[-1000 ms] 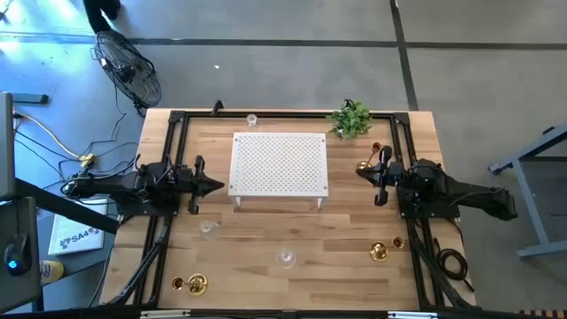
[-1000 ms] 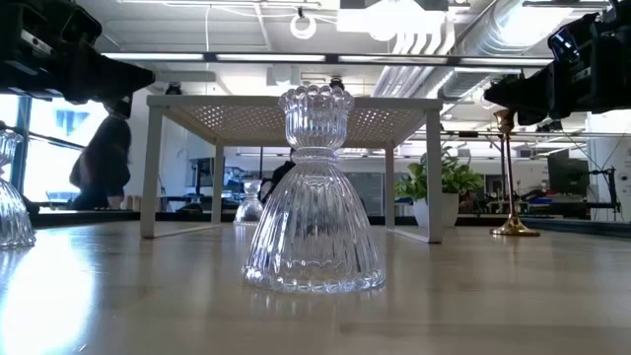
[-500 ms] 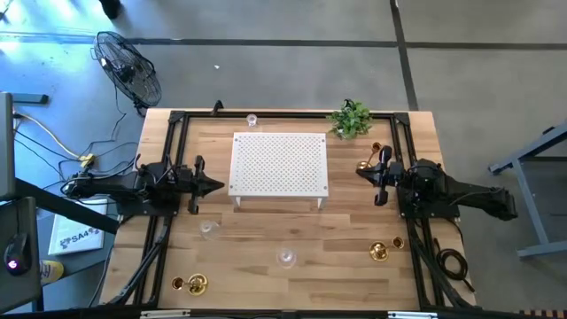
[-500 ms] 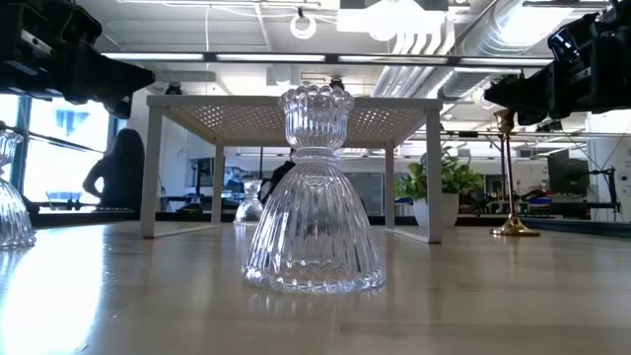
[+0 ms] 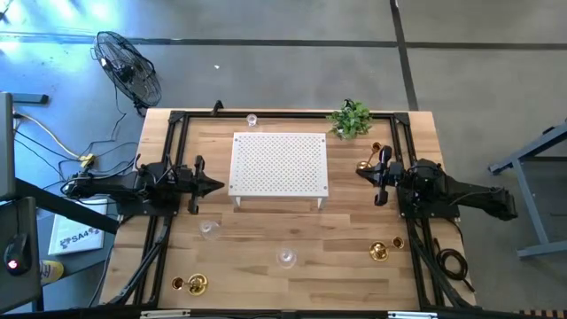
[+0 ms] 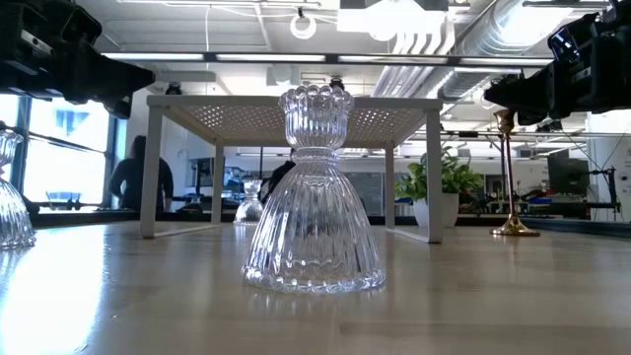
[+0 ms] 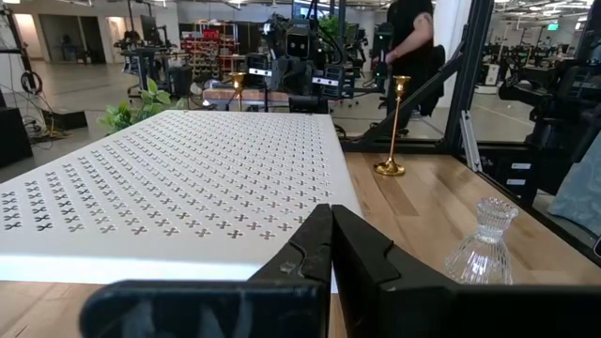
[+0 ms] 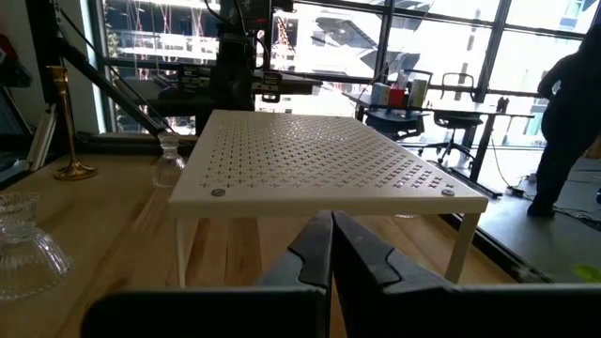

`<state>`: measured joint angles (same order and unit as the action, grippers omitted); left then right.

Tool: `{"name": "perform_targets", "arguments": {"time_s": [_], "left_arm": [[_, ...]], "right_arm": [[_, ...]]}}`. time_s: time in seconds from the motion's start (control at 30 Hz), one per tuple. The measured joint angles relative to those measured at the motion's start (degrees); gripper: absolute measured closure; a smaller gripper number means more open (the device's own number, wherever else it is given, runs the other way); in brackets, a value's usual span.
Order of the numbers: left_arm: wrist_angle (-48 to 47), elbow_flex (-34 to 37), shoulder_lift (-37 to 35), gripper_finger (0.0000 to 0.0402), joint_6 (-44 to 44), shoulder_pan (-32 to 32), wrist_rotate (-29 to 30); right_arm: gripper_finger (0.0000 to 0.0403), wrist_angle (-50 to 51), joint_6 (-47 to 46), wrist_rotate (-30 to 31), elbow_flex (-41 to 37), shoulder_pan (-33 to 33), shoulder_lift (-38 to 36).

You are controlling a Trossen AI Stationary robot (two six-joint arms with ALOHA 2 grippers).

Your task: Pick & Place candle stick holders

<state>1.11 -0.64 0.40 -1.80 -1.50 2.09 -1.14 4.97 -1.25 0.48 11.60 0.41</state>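
The left hand (image 5: 215, 185) and right hand (image 5: 361, 168) are held pressed together and empty, flanking the white platform (image 5: 279, 163) at 9 and 3 o'clock. The candle holders (image 5: 286, 258) are scattered on the tabletop (image 5: 266, 275), mostly from 4 to 8 o'clock, none yet grasped.

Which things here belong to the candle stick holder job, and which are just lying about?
Job: front glass holder; left glass holder; rear glass holder; front-left gold holder; front-right gold holder; rear-right gold holder; left gripper and right gripper, both shut, idle.
Lying about: white perforated platform; plant; floor fan.
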Motion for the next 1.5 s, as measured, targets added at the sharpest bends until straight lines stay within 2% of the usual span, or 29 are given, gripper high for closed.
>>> {"name": "perform_targets", "arguments": {"time_s": [1.3,1.5], "left_arm": [[0.0,0.0,0.0,0.0401,1.4,0.0,0.2],[0.0,0.0,0.0,0.0401,1.5,0.0,0.3]], "right_arm": [[0.0402,0.0,-0.2,0.0,0.0,0.0,0.0],[0.0402,0.0,-11.3,0.9,0.0,0.0,0.0]]}}
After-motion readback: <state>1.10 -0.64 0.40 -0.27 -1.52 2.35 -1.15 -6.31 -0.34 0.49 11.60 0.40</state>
